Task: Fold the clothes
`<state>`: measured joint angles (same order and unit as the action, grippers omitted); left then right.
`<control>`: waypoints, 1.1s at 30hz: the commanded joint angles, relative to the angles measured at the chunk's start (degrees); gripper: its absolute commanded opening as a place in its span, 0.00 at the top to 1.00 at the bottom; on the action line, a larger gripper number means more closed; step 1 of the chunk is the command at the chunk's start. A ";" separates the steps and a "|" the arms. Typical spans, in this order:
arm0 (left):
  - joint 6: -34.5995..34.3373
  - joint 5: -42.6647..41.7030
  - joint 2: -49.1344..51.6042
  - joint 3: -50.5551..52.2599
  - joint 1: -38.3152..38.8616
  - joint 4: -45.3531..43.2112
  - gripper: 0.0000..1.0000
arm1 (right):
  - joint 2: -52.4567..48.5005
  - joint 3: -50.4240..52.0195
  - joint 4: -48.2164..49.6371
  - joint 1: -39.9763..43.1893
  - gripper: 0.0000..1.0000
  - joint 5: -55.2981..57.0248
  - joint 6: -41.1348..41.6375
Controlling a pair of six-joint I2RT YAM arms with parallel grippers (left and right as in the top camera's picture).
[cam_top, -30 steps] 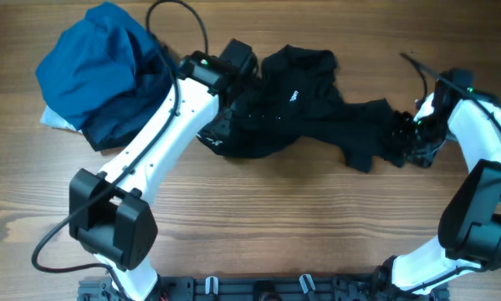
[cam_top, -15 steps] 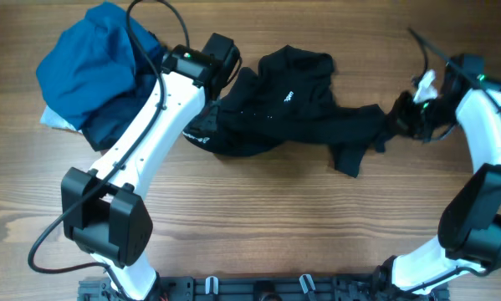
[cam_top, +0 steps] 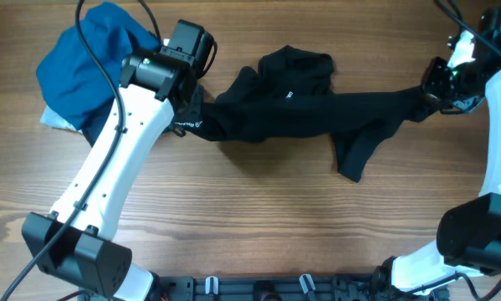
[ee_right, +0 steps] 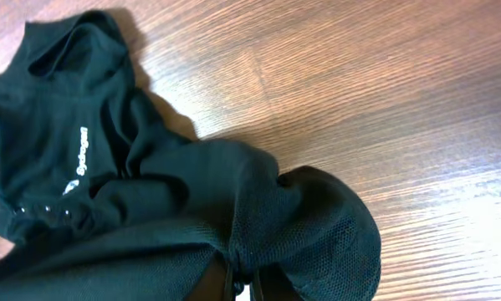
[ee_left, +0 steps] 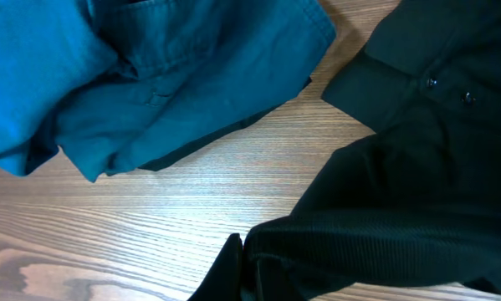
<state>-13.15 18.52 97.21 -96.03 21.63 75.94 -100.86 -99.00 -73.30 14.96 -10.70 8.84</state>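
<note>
Early stage: large black soft-fabric collared shirt [cam_top: 292,113] lies stretched across the wooden table [cam_top: 258,226] between left gripper [ee_left: 242,274] and right gripper [cam_top: 427,90], both pinched shut on its edges; rumpled, unflattened, every fold yet to do.

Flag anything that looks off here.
The black shirt is twisted into a taut band between the left claw and the right claw, both shut on it, with one part sagging loose. Nothing looks torn or spilled.

Wooden worktop [cam_top: 267,217] with clothes on it
A black shirt [cam_top: 283,117] lies stretched across the middle; a blue bundle [cam_top: 79,67] sits near one end.
</note>
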 commanded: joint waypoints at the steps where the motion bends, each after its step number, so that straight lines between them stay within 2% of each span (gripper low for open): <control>1: 0.70 0.59 0.61 -0.31 -0.87 1.66 0.96 | -1.60 -0.74 -1.44 -1.46 0.92 -1.70 -4.04; 3: 0.63 0.63 0.37 -0.31 -0.94 3.69 0.96 | -1.57 -0.74 -2.93 -1.53 0.74 -4.96 -4.39; 4: 0.35 0.74 0.22 -0.31 -0.98 4.72 0.96 | -1.57 -0.74 -3.69 -1.51 0.75 -5.62 -4.42; 5: -1.07 1.64 -0.13 -0.31 -0.98 5.81 0.96 | -1.57 -0.74 -3.43 -1.51 0.90 -4.61 -4.24; 6: -1.05 1.70 -0.22 -0.31 -0.96 5.95 0.96 | -1.57 -0.74 -2.49 -1.51 0.95 -4.15 -3.04; 9: -1.03 1.49 -0.20 -0.31 -0.96 5.90 0.96 | -1.86 -0.72 -1.25 -1.64 0.96 -4.39 0.68; 12: -1.05 1.44 -0.20 -0.31 -0.90 5.77 0.96 | -2.08 2.97 -1.11 -3.02 0.95 -4.81 0.81; 14: -1.05 1.49 -0.20 -0.31 -0.92 5.33 0.96 | -2.12 9.92 0.24 -4.94 0.77 -6.49 0.81; 18: -1.05 1.49 -0.20 -0.31 -0.92 5.09 0.96 | -2.12 26.60 7.93 -7.91 0.59 -6.54 3.48; 20: -1.03 1.49 -0.20 -0.31 -0.92 4.68 0.96 | -2.12 33.51 13.31 -7.98 0.41 -7.58 5.33; 22: -1.01 1.49 -0.20 -0.31 -0.92 4.33 0.96 | -2.12 37.22 17.99 -8.00 0.33 -8.94 6.78; 23: -1.03 1.46 -0.20 -0.31 -0.92 4.17 0.96 | -2.12 38.58 20.74 -8.00 0.33 -9.97 6.80; 24: -1.03 1.46 -0.20 -0.31 -0.92 3.98 0.96 | -2.12 40.06 24.41 -7.98 0.33 -11.28 7.08; 25: -1.01 1.46 -0.20 -0.31 -0.92 3.76 0.96 | -2.12 41.40 29.05 -7.98 0.40 -11.67 8.26; 26: -1.01 1.49 -0.20 -0.31 -0.92 3.50 0.96 | -2.12 41.99 32.59 -7.98 0.66 -11.58 8.26; 27: -1.01 1.49 -0.20 -0.31 -0.92 3.39 0.96 | -2.12 42.01 34.80 -7.91 0.82 -11.65 8.28; 28: -1.01 1.51 -0.20 -0.31 -0.92 3.39 0.96 | -2.10 41.75 36.76 -7.76 0.93 -11.91 8.76; 31: -1.03 3.08 -0.24 -0.31 -0.92 5.11 0.96 | -0.92 35.74 31.34 -5.70 0.96 -11.61 9.09; 33: -1.07 5.31 -0.42 -0.31 -0.92 7.06 0.96 | 1.03 27.98 22.25 -2.95 0.96 -10.64 6.69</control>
<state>-13.23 19.81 97.49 -96.01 21.19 81.08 -102.48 -61.54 -44.73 8.54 -21.15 17.10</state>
